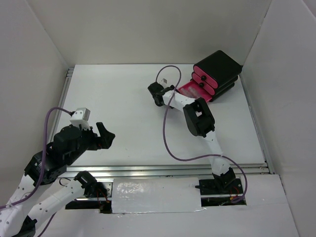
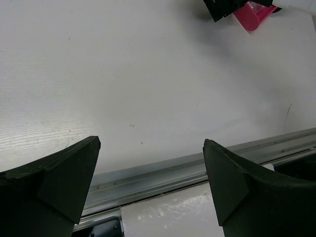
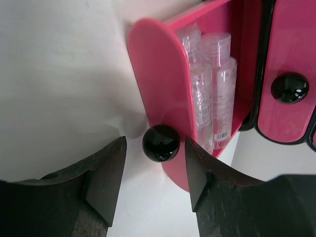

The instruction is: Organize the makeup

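Fingers [image 2: 59, 173] of left gripper [image 2: 150, 148]: spread wide, grasping nothing, hovering high over bench [image 2: 148, 74] at near left, just beyond the rail [image 2: 197, 168]; probably parked there to leave the far right free.

Fingers of right gripper [image 3: 155, 140]: parted, not clenched, one on each side of black knob [image 3: 160, 144] with a gap visible on both sides; apparently set so as to take the knob and slide its drawer.

Pink drawer [image 3: 153, 69]: standing open from black box [image 1: 219, 66] at far right.

Clear vials [image 3: 219, 84]: two, side by side inside that drawer. Small printed label on one, too small to read.

Neighbouring drawer front [image 3: 289, 49]: shut, with its own black knob.

Other makeup: not in view. No brand legible anywhere.
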Controlling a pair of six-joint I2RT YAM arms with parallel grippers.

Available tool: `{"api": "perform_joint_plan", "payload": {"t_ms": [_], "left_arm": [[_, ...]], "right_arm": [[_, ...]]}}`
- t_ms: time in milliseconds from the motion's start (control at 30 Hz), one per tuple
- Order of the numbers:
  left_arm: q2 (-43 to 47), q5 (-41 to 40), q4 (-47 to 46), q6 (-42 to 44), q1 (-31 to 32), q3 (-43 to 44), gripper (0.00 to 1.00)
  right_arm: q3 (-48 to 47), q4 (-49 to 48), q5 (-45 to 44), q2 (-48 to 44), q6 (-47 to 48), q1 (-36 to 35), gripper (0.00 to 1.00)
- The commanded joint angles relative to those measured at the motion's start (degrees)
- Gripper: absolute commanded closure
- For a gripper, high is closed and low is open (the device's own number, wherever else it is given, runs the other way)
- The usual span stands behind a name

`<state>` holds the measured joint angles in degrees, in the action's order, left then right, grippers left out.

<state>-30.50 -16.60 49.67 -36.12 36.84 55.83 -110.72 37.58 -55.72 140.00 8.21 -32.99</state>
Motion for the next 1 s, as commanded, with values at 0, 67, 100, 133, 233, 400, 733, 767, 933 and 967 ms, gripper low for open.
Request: {"api": "perform_joint_plan", "payload": {"t_ms": [0,67,100,133,233,400,733,767,933,967], "left_arm": [[0.53,0.16,-2.03,0.96,0.08,-0.55,0.0],[0.53,0.25,-2.03,0.96,0.16,-0.46,0.01],[0.53,0.34,-2.03,0.96,0.08,-0.55,0.01],[0.44,0.25,-2.03,0.96,0.07,-0.55,0.0],[0.35,0.34,-2.03,1.05,0.07,-0.55,0.01],[0.27,0.25,-2.03,0.96,0.16,-0.55,0.01],[0.35,0.34,-2.03,1.05,0.07,-0.46,0.01],[0.27,0.34,-2.03,1.05,0.16,-0.46,0.01],[0.27,0.34,-2.03,1.05,0.07,-0.55,0.01],[0.35,0.34,-2.03,1.05,0.07,-0.55,0.01]], "right_arm": [[-1.35,4.69,-0.17,-1.13,-3.45,1.09,0.42],[0.5,4.52,0.09,-1.84,-4.16,1.79,0.44],[1.89,3.99,0.09,-2.54,-4.08,2.05,0.45],[2.43,3.99,0.0,-2.8,-4.34,2.06,0.48],[4.01,3.11,-0.44,-3.33,-4.25,2.41,0.53],[4.02,1.79,-1.31,-3.42,-3.81,2.76,0.67],[5.07,-1.72,-2.11,-6.93,-2.32,3.63,0.77],[4.98,-1.9,-2.37,-6.94,-2.23,3.72,0.77],[3.84,-2.16,-2.2,-7.2,-1.62,5.13,0.77],[3.75,-2.51,-2.02,-7.29,-1.44,5.48,0.77]]}}
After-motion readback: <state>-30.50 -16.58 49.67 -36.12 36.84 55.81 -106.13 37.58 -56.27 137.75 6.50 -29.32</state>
